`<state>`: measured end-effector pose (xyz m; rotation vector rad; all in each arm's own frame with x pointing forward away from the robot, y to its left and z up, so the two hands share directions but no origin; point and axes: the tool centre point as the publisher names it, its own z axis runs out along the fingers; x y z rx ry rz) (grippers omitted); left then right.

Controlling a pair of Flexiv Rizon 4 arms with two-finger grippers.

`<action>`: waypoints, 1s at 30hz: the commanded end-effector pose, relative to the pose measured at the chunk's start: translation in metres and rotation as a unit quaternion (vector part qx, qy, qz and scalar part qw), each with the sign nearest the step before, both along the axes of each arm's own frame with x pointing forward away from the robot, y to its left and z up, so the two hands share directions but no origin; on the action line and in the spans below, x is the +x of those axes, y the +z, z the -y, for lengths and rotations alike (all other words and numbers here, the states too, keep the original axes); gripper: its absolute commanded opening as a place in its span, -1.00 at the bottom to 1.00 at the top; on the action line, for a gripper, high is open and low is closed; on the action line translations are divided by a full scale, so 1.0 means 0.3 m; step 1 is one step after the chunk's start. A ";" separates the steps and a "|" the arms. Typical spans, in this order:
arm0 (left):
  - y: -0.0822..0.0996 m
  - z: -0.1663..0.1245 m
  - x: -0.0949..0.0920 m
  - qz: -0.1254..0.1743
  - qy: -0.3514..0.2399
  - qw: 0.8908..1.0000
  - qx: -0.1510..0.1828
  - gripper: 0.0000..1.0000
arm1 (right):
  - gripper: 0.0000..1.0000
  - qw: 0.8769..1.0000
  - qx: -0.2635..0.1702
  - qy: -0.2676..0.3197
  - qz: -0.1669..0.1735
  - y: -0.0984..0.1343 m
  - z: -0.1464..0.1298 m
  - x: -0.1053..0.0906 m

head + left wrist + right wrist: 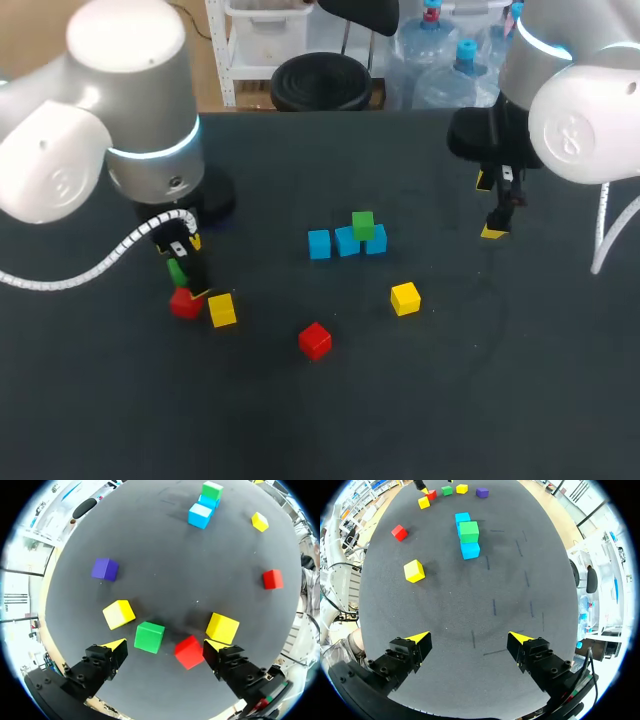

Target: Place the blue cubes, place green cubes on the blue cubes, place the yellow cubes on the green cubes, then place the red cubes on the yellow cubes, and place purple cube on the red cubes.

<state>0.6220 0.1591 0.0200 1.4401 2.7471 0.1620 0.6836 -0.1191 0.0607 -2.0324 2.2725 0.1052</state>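
Observation:
Three blue cubes point(347, 241) sit in a row mid-table, with a green cube point(362, 225) on top of them. My left gripper point(165, 650) is open low over the table, and a green cube point(149, 637) and a red cube point(189, 651) lie loose between its fingers. Yellow cubes point(222, 628) point(119, 614) sit just ahead of each fingertip. A purple cube point(105, 569) lies further ahead. My right gripper point(470, 640) is open over bare table, with the blue row point(469, 550) well ahead of it. In the head view it point(495, 215) hangs at the right.
A lone red cube point(315, 340) and a lone yellow cube point(405, 298) lie in front of the blue row. The dark table top point(480, 400) stretches to the front and right.

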 end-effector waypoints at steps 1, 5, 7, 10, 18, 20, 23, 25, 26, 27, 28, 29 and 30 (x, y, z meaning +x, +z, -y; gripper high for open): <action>-0.013 -0.017 0.024 -0.004 -0.004 1.000 -0.011 1.00 | 1.00 1.000 0.001 0.000 0.001 0.000 0.002 -0.002; -0.014 -0.018 0.050 -0.005 -0.006 0.999 -0.031 1.00 | 1.00 1.000 0.001 0.000 0.001 0.000 0.002 -0.002; -0.014 -0.015 0.059 -0.006 -0.007 1.000 -0.030 1.00 | 1.00 1.000 0.001 0.000 0.001 0.000 0.002 -0.002; -0.020 -0.011 0.066 -0.010 -0.008 0.999 -0.035 1.00 | 1.00 1.000 0.001 0.000 0.001 0.000 0.002 -0.002; -0.050 -0.021 0.062 -0.016 0.000 0.999 -0.033 1.00 | 1.00 1.000 0.001 0.000 0.001 0.000 0.002 -0.002; -0.061 -0.022 0.063 -0.020 0.003 0.999 -0.033 1.00 | 1.00 1.000 0.001 0.000 0.001 0.000 0.002 -0.002; -0.067 -0.020 0.066 -0.022 0.007 0.999 -0.045 1.00 | 1.00 1.000 0.001 0.000 0.001 0.000 0.002 -0.002; -0.059 -0.014 0.072 -0.018 0.007 0.999 -0.049 1.00 | 1.00 1.000 0.001 0.000 0.001 0.000 0.002 -0.002; -0.053 -0.009 0.073 -0.016 0.005 0.999 -0.049 1.00 | 1.00 1.000 0.001 0.000 0.001 0.000 0.002 -0.002; -0.046 -0.005 0.073 -0.012 0.004 0.999 -0.050 1.00 | 1.00 1.000 0.001 0.000 0.001 0.000 0.002 -0.002; -0.039 -0.001 0.073 -0.010 0.002 0.999 -0.052 1.00 | 1.00 1.000 0.001 0.000 0.001 0.000 0.002 -0.002; -0.033 0.003 0.072 -0.008 0.001 0.999 -0.051 1.00 | 1.00 1.000 0.001 0.000 0.001 0.000 0.002 -0.002; -0.028 0.006 0.071 -0.007 0.000 0.999 -0.050 1.00 | 1.00 1.000 0.001 0.000 0.001 0.000 0.002 -0.002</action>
